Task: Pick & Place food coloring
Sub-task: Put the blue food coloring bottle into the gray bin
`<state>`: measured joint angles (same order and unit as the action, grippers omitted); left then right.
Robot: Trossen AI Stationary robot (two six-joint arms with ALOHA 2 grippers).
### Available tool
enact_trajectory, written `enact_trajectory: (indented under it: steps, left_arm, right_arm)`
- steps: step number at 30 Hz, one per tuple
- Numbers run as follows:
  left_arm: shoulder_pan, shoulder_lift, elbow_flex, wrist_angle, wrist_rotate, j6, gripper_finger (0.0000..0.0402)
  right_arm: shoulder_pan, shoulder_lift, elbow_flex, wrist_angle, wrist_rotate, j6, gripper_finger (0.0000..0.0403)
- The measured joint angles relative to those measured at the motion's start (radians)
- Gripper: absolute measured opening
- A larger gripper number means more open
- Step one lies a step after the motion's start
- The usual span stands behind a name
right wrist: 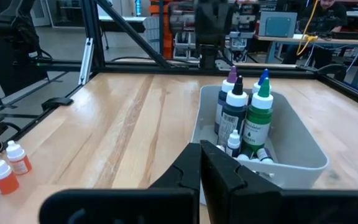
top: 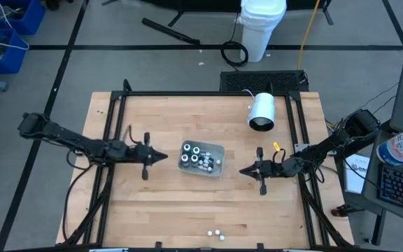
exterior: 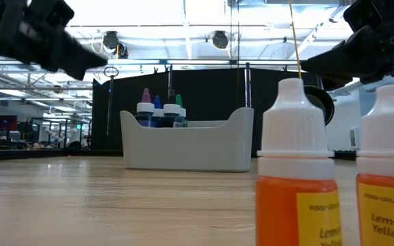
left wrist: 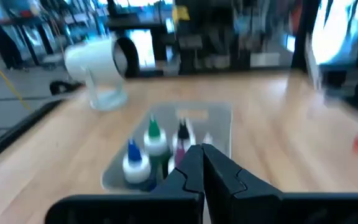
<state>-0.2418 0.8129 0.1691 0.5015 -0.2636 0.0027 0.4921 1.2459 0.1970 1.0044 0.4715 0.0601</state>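
Observation:
Several food coloring bottles stand upright in a grey rectangular tray at the table's middle; their blue, green and purple tips show in the right wrist view. Two small white-capped orange bottles stand at the table's near edge, close to the low camera. My left gripper is shut and empty, just left of the tray, pointing at it. My right gripper is shut and empty, just right of the tray, pointing at it.
A large white cylinder is held sideways on a stand at the table's far right. A black frame runs round the table's edges. Bare wood lies between the tray and the two orange bottles.

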Motion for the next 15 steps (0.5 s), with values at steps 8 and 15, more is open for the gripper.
enact_trajectory:
  steps: [8, 15]
  left_arm:
    - [-0.035, 0.026, 0.053, -0.068, -0.013, 0.096, 0.0002]
    - [-0.123, -0.081, 0.036, -0.105, -0.108, 0.16, 0.0001]
  right_arm:
    - [0.0, 0.0, 0.0, -0.003, 0.0, -0.017, 0.0]
    - [0.0, 0.0, 0.0, -0.003, -0.001, -0.034, 0.0]
